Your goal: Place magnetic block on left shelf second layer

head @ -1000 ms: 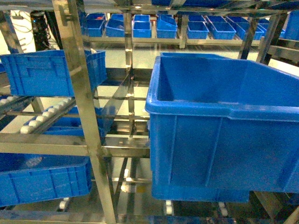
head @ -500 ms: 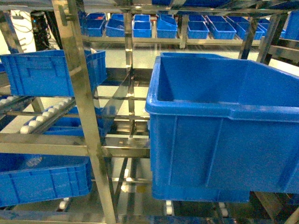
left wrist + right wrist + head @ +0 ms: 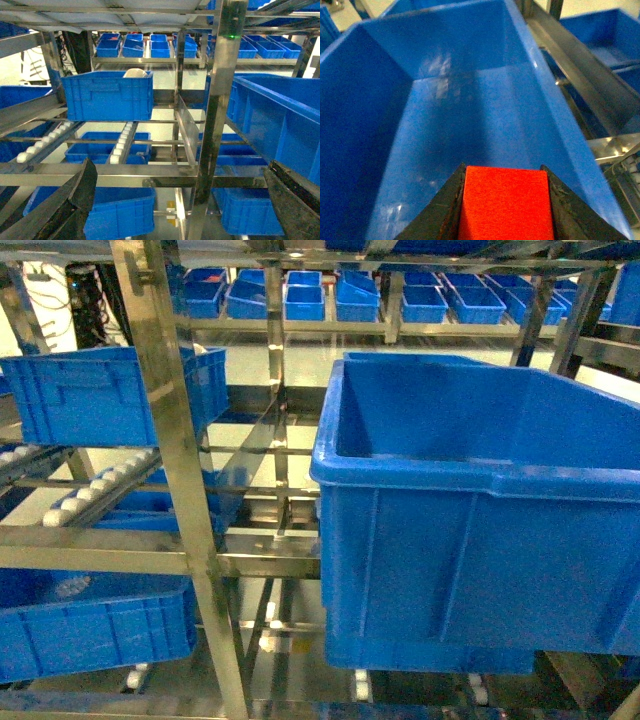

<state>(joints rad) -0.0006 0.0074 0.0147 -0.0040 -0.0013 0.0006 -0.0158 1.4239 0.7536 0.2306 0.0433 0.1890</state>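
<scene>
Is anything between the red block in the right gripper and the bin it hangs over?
Nothing visible. The right gripper is shut on the red block, which hangs over the open blue bin; the bin floor below looks bare.

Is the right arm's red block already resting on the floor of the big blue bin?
No, the square red block sits clamped between the dark jaws above the large blue plastic bin's bare floor.

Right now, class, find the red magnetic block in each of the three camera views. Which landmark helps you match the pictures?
Head view: not in it.
Left wrist view: not in it.
Right wrist view: bottom centre, the red magnetic block sits between the right gripper fingers, above an empty blue bin.
Shared landmark: the steel rack's perforated upright appears in the head and left wrist views.
</scene>
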